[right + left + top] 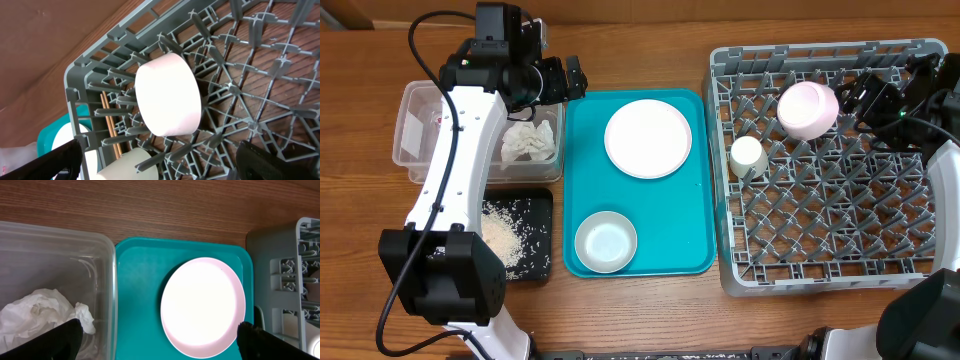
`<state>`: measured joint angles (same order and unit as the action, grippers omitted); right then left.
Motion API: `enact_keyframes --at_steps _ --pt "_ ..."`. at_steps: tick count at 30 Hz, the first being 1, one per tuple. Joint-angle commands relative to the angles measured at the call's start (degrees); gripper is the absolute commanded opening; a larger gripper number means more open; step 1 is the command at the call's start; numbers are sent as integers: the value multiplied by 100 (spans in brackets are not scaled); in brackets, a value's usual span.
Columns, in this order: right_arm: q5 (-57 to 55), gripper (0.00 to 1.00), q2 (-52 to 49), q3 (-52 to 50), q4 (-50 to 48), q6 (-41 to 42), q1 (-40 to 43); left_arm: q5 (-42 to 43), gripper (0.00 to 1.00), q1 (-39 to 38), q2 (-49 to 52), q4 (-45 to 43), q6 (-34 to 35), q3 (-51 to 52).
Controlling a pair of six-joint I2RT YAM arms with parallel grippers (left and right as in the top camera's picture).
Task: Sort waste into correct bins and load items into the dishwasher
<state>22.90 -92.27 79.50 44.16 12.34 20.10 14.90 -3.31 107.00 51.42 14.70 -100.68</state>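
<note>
Overhead view: cup (748, 157) and pink bowl (807, 108) stood in rack (825, 284); plate (648, 138), white bowl (605, 242) lay on teal tray (675, 215). My left gripper (572, 78), right gripper (855, 98) gaped wide, empty. Loading step, I judged; next, pinch plate rim.

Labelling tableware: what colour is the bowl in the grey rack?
Pale pink; the small round bowl shows clearest in right wrist view.

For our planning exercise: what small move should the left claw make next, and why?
Probably lower the open left claw onto the round pale pink plate: it lies on the teal plastic tray, not yet in the grey plastic dish rack.
</note>
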Motion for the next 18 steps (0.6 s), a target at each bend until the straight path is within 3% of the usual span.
enact_keyframes --at_steps 1,6,12,18 --pt "66 100 15 87 -26 9 -22 -31 100 39 -138 -4 33 -105" --pt "658 100 15 85 520 9 -22 -31 100 39 -138 -2 33 -105" --pt "1762 100 15 83 577 896 -17 -31 100 39 -138 -4 33 -105" --pt "1252 100 11 83 625 896 -11 -31 100 39 -138 -2 33 -105"
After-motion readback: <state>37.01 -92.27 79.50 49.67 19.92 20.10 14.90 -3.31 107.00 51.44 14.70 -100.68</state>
